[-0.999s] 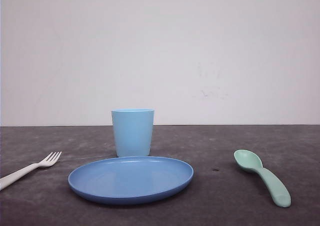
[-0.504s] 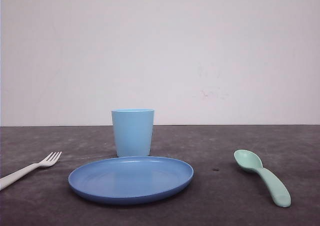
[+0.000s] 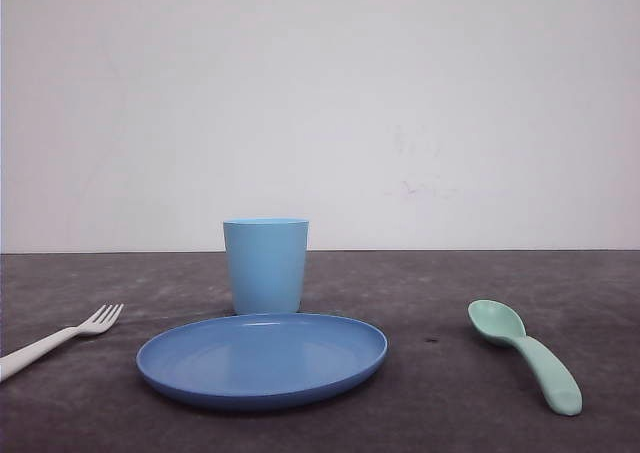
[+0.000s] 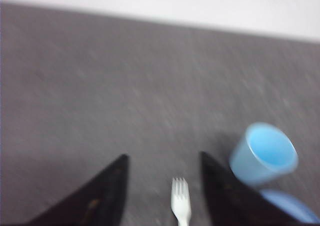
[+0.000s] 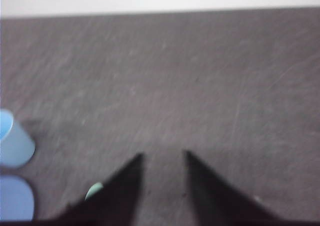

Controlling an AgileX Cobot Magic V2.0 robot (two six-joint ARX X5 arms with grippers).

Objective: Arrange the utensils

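Note:
A slim white fork [image 3: 60, 337] lies on the dark table at the left, tines toward the back. A chunky mint-green spoon [image 3: 525, 353] rests at the right, bowl toward the back. In the left wrist view the fork [image 4: 181, 200] shows between the black fingers of my left gripper [image 4: 162, 158], which is open and above it, with nothing held. My right gripper [image 5: 161, 156] is open over bare table, and a sliver of the spoon [image 5: 93, 190] peeks out beside one finger.
A round blue plate [image 3: 262, 359] lies in the middle with a light blue cup [image 3: 265, 265] upright just behind it. The cup [image 4: 264, 153] sits close to one left finger in the left wrist view. A white wall backs the table.

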